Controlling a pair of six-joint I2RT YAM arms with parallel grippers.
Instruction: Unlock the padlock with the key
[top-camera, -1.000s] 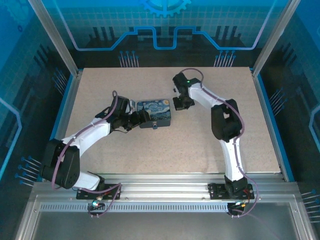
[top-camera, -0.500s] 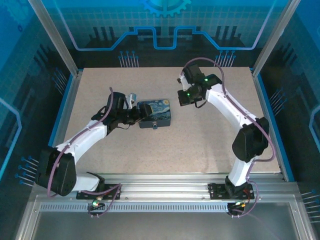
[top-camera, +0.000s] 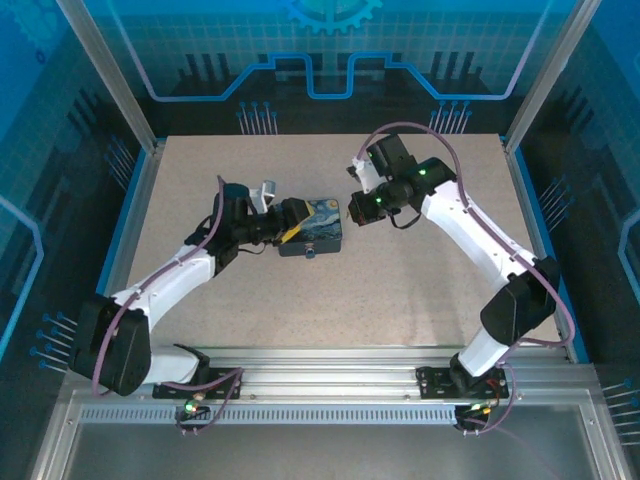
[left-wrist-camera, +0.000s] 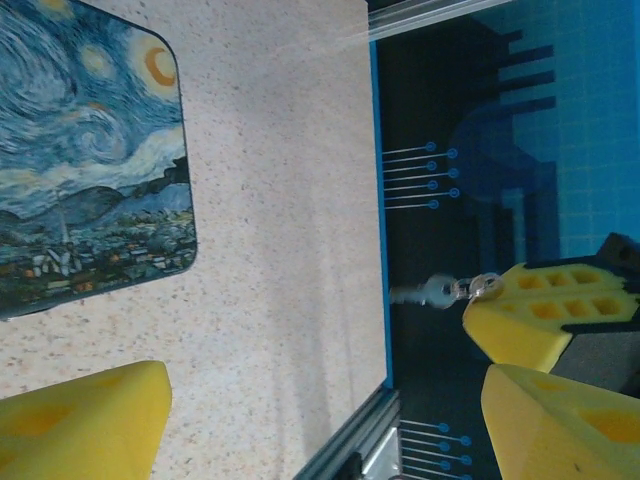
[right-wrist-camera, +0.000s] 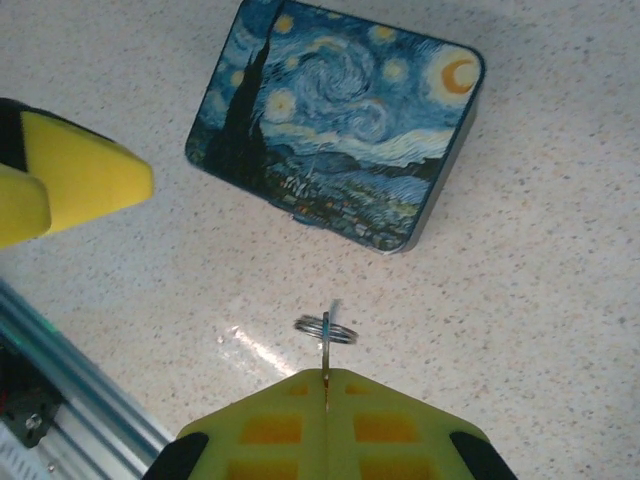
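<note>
Tin (top-camera: 318, 226) is seen shut from above, contents hidden, with the padlock (top-camera: 312, 251) at its 6 o'clock edge. In the left wrist view the left gripper (left-wrist-camera: 325, 388) is held spread apart. In the right wrist view the key (right-wrist-camera: 326, 336) is clamped by the right gripper (right-wrist-camera: 325, 374), at the tin's 6 o'clock.
</note>
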